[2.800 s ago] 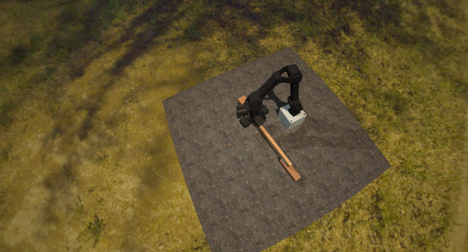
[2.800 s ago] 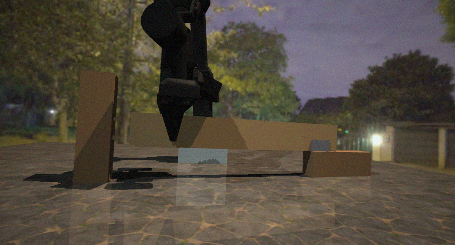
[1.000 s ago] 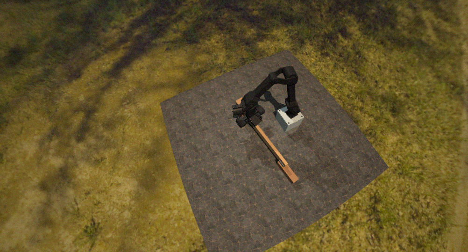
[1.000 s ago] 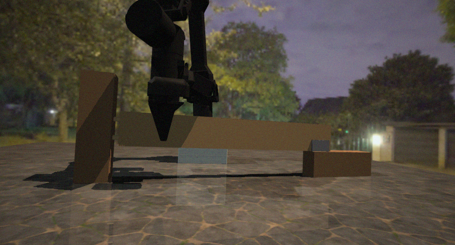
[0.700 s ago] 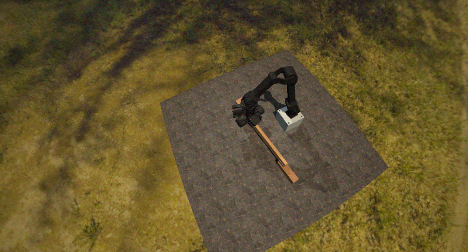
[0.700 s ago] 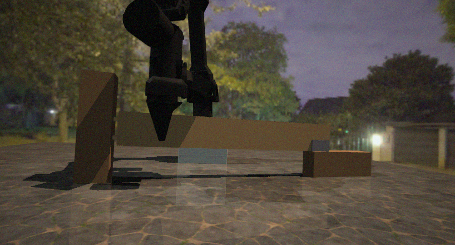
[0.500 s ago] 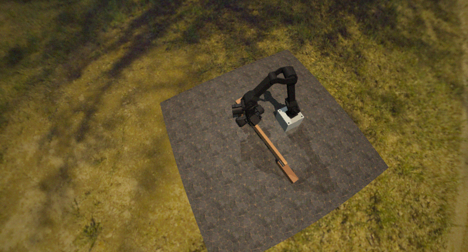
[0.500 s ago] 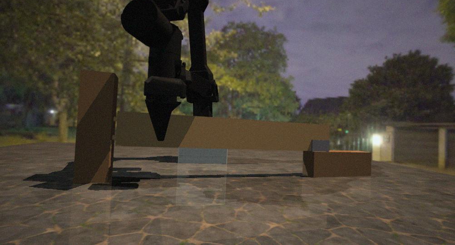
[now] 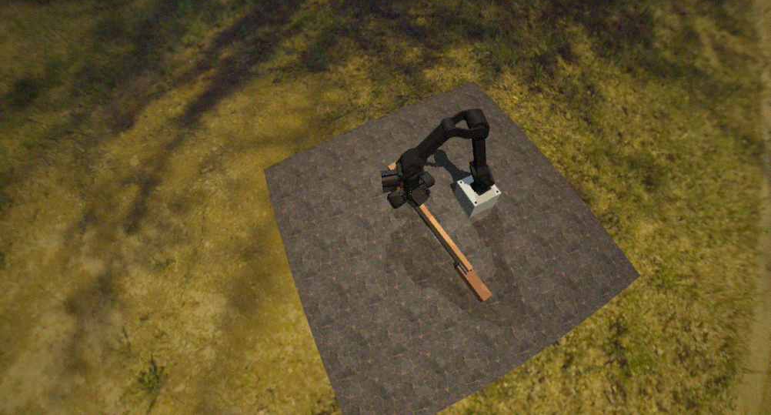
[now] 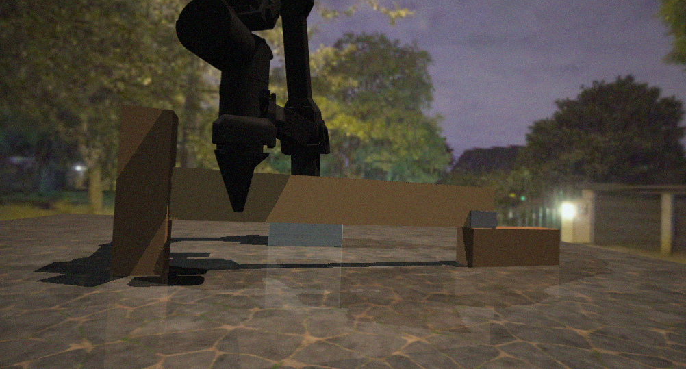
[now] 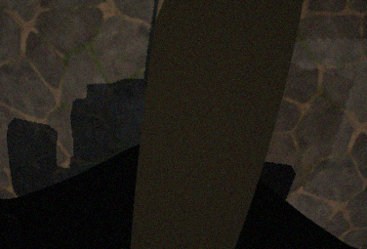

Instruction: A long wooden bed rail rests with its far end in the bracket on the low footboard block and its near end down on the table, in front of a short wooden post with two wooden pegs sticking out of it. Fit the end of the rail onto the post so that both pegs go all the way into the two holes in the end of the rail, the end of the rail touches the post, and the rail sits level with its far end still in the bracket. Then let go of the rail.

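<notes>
The long wooden rail point(image 9: 445, 236) point(image 10: 374, 200) point(image 11: 215, 96) runs from the post to the footboard block, close to level. My gripper point(image 10: 238, 210) is shut on the rail near its post end. In the exterior view that end meets the face of the upright post point(image 10: 141, 189) with no gap that I can see. No pegs show between them; the holes are hidden. The rail's far end sits at the grey bracket point(image 10: 483, 219) on the low footboard block point(image 10: 518, 247) point(image 9: 475, 283). In the top view the arm hides the joint, and only a corner of the post point(image 9: 392, 165) shows.
The arm's pale base block point(image 9: 477, 199) point(image 10: 305, 235) stands to one side of the rail, behind it in the exterior view. The arm reaches over from the base to the rail. The stone-patterned table top point(image 9: 345, 282) extends around them, with grass beyond its edges.
</notes>
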`<state>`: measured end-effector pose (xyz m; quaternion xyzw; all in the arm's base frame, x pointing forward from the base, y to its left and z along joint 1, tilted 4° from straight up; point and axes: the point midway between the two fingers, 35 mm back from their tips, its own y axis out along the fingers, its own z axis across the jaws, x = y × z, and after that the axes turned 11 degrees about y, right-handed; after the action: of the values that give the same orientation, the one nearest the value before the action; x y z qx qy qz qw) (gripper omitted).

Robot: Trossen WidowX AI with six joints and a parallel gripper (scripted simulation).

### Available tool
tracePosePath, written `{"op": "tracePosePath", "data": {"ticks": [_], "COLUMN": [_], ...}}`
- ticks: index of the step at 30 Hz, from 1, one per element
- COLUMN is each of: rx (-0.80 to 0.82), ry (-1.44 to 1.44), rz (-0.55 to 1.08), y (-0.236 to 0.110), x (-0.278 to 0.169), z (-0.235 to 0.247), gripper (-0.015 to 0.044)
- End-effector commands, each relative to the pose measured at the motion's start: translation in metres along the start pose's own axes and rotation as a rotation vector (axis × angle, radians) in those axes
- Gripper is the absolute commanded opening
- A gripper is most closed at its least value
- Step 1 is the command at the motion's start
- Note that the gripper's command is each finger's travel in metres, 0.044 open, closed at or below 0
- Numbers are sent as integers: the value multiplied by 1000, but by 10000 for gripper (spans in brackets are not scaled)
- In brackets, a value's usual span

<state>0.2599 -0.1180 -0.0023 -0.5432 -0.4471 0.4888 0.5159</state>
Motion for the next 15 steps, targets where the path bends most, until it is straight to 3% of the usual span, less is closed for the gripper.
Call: {"op": "tracePosePath", "data": {"ticks": [1,5,15], "rx": [-5,-5,0], "ry": [-3,-3,0], "rz": [1,1,0], "y": [-1,-1,0], "x": [-2,-3,-1], "z": [-2,-2,0], "gripper": [0,0,262]}}
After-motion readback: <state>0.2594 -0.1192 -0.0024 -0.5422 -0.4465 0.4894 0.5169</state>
